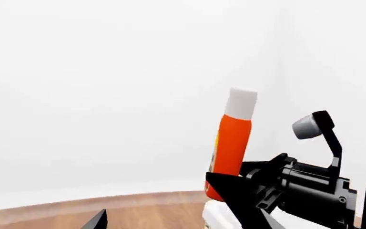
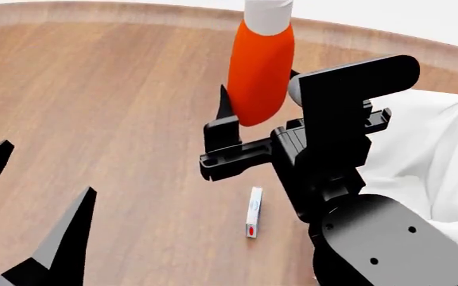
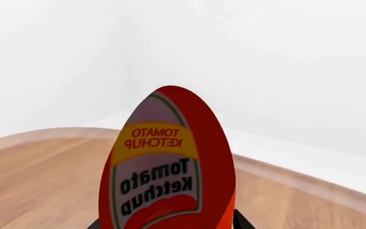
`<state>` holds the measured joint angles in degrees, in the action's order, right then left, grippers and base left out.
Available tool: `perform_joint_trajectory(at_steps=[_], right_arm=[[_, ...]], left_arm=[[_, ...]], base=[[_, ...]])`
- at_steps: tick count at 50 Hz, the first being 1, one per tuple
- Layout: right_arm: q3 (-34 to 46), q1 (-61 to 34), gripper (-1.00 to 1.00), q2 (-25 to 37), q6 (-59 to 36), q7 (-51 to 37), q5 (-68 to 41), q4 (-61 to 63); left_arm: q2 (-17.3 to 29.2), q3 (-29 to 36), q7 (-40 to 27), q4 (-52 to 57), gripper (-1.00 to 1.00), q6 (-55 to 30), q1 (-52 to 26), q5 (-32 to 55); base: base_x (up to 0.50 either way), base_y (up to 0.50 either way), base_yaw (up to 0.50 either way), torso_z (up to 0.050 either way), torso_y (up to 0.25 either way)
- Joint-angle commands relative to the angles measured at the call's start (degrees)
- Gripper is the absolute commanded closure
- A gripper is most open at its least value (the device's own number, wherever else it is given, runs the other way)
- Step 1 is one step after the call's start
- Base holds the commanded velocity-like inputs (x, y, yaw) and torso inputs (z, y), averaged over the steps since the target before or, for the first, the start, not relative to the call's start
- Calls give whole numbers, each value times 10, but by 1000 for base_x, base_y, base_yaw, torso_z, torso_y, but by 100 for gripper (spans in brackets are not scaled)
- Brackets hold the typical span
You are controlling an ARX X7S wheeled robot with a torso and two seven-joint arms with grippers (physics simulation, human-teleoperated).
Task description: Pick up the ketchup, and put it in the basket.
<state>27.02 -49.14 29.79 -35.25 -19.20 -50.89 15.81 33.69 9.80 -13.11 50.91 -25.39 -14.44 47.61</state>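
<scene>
Orange-red plastic squeeze bottle of ketchup (image 2: 261,71) with tall white cap, held upright and lifted clear of the brown wooden surface (image 2: 93,107), near twelve o'clock in the head view. Clamped at its lower end by the black right tool (image 2: 241,128), closed on the bottle. Yellow-and-white "Tomato Ketchup" label shows in the lower middle of the right wrist view (image 3: 164,176). At three o'clock of the bottle, white cloth liner of the basket (image 2: 428,155), just beside the right arm. At six o'clock, small white box (image 2: 254,211) lying flat on the surface. At eight o'clock, black left tool (image 2: 30,208), fingers spread apart, gripping nothing.
</scene>
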Motion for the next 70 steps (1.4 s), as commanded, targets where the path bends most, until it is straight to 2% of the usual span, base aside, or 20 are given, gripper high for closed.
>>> perform_joint_trajectory(at_steps=[1,12,17,28,31,35,47,58,61,70], right_arm=[[-27,-13,100,9,19,21,34,-36],[-45,-35,100,22,-15,8,6,-48],[-44,-70,100,37,-47,7,2,-64],[-57,-114,100,59,-86,37,-29,-112],[-53,-138,100,66,-123,41,-45,-129],[-27,-190,100,79,-169,55,-37,-152],[41,-275,100,93,-222,118,3,-204],[79,-309,100,97,-264,149,19,-258],[138,-336,100,101,-284,181,52,-261],[184,-375,100,91,-325,214,67,-287]], left_arm=[[-54,-5,33,-69,-100,130,93,-125],[-58,-14,32,-82,-100,148,114,-125],[-67,-11,48,-103,-100,182,143,-142],[-69,-6,47,-100,-100,181,141,-135],[-71,-2,51,-105,-100,184,140,-137],[-72,-1,54,-108,-100,187,139,-132],[-75,-1,60,-112,-100,196,139,-120],[-77,8,63,-117,-100,195,136,-120],[-78,11,66,-124,-100,196,135,-123],[-78,14,66,-131,-100,197,135,-124]], base=[[0,0,0,0,0],[0,0,0,0,0],[0,0,0,0,0],[0,0,0,0,1],[0,0,0,0,0],[0,0,0,0,0],[0,0,0,0,0],[0,0,0,0,1],[0,0,0,0,0],[0,0,0,1,0]])
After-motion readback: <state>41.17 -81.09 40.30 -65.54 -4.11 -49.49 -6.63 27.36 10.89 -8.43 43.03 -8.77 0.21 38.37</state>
